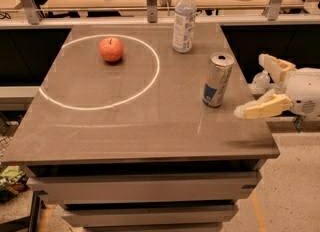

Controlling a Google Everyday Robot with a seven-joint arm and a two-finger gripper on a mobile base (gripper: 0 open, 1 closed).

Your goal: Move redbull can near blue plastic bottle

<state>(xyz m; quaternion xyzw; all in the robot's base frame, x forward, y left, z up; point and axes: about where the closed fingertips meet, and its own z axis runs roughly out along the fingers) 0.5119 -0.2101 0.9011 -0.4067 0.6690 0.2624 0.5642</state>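
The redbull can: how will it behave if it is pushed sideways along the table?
The redbull can is tall and slim on a small base, so a high push would probably tip it; once down, it would likely roll. Its metal wall looks smooth, perhaps slippery. The hand hangs open beside it, not touching.

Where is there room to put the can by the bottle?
Bare table lies between the blue plastic bottle and redbull can, and between bottle and apple. The whole front is free. It's tighter right of the can, where the open gripper hangs.
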